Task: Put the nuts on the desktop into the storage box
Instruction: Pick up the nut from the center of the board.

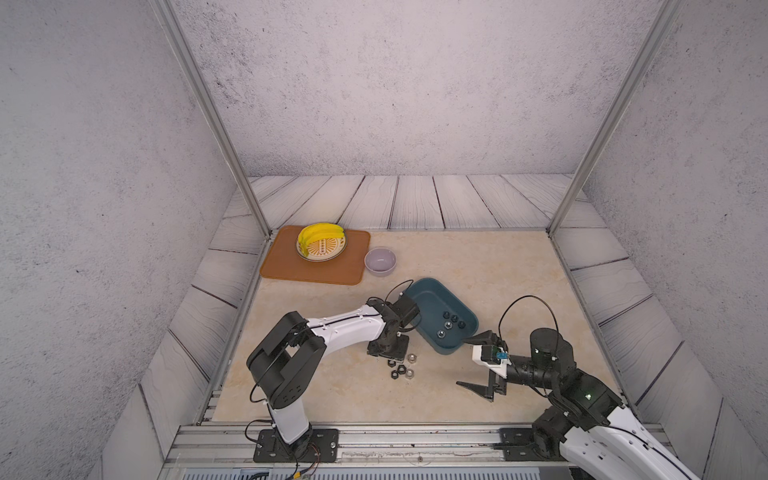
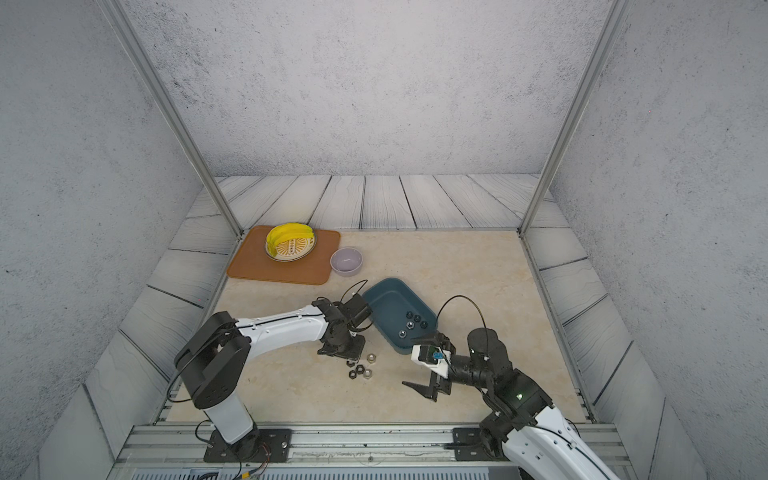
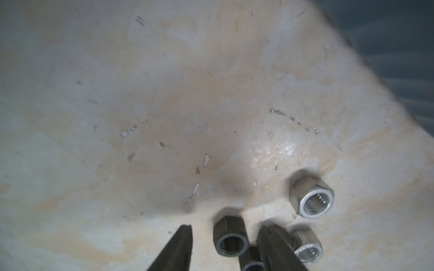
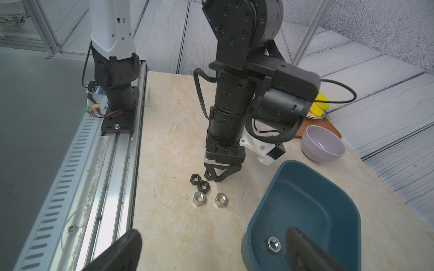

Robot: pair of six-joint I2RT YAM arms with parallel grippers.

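**Q:** What room is there around you?

**A:** The cream, marble-patterned bench (image 1: 478,257) lies bare across its far and right-hand parts. A slotted metal rail (image 1: 415,436) runs along its near edge, and grey planks (image 1: 415,203) border the rest. An orange-brown mat (image 1: 291,266) fills the far left corner. It carries a patterned plate (image 1: 328,255) of yellow bananas (image 1: 318,235). A round lavender bowl (image 1: 380,261) stands just beside the mat.

**Q:** Where are the nuts?

**A:** Five loose nuts (image 1: 401,368), small metal hexagons, three black and two shiny silver, cluster on the bench near the storage box (image 1: 428,303). The box is a shallow dark teal tub with rounded corners. Five boxed nuts (image 1: 448,325) lie inside, toward its near end, one of them silver.

**Q:** And your hands?

**A:** My left hand (image 3: 225,231) points down at the cluster. Its fingers are parted either side of one black nut (image 3: 231,238), with a gap showing on one side, so nothing is grasped. My right hand (image 1: 462,362) is released and spread wide. One finger is over the box's near corner.
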